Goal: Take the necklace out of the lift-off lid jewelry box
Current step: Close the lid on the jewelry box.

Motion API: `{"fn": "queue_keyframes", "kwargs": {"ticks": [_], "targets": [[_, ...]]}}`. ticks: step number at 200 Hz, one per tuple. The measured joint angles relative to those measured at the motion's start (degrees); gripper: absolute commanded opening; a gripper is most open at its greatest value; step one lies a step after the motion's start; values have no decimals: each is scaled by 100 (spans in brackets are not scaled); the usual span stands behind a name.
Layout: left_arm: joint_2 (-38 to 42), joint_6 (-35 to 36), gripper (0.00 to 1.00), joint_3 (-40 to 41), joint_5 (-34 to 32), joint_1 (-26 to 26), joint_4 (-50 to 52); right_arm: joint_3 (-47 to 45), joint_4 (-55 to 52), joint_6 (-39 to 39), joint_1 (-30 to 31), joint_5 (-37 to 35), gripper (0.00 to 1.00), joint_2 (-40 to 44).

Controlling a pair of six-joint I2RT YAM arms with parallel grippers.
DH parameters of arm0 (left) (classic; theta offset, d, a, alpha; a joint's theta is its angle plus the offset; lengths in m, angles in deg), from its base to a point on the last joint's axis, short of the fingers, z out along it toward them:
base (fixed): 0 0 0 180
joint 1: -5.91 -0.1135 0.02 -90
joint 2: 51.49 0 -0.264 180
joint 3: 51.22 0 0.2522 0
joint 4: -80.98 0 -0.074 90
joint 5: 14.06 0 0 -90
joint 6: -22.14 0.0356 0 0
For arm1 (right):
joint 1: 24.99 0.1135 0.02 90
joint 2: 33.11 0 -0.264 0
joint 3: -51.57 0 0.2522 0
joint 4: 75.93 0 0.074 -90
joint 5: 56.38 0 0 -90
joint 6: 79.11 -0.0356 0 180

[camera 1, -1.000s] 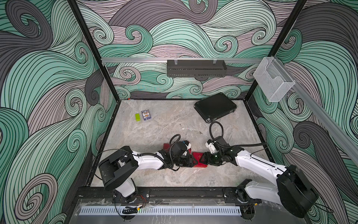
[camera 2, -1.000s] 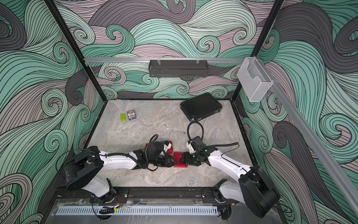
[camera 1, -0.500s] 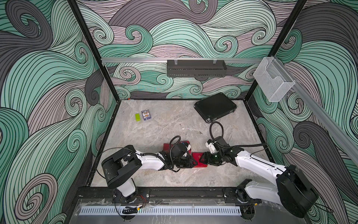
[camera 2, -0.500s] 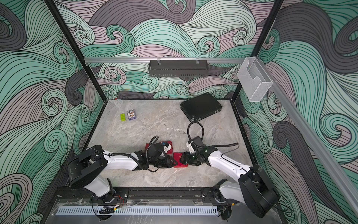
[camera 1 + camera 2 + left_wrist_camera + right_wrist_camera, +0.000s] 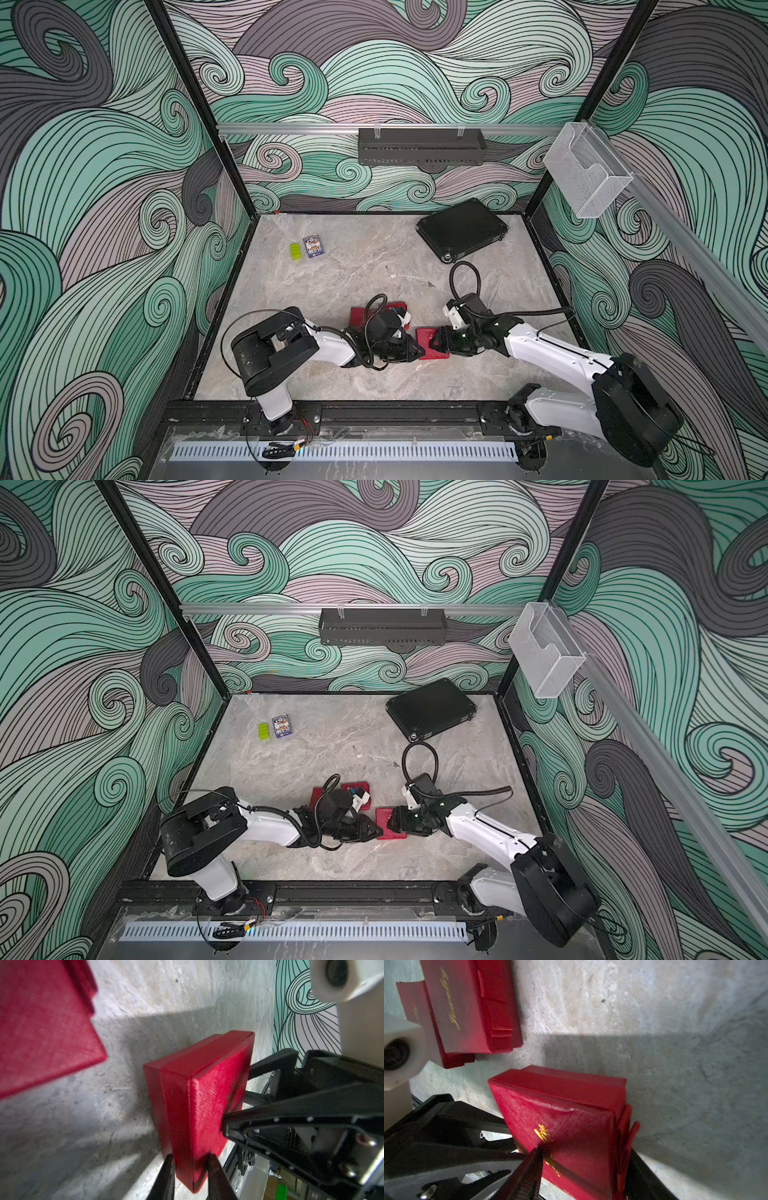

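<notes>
Red jewelry box (image 5: pixel 197 1095) (lidded) between left gripper (image 5: pixel 189 1159), right gripper (image 5: pixel 583 1153); two boxes (image 5: pixel 357 318) nearby.

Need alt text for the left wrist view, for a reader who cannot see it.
A closed red jewelry box fills the centre, pinched at one end between the two fingers of the left pincer, while the black right pincer meets its opposite side. Behind lies a grey marbled table, with another red box blurred nearby.
</notes>
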Motion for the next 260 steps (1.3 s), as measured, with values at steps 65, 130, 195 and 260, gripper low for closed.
{"fn": "queue_keyframes", "kwargs": {"ticks": [65, 130, 195, 260], "targets": [[1119, 621, 48, -7, -404, -192, 1587, 581, -813, 415, 11, -723, 64, 149], [2754, 1357, 51, -17, -697, -1016, 3012, 918, -1147, 566, 39, -1106, 59, -468], [3663, 1801, 53, 55, -804, -1473, 3755, 1178, -1180, 509, 251, -1342, 59, -890], [4000, 1921, 57, 404, -861, -1659, 3904, 1523, -1731, 433, 614, -1967, 90, -975]]}}
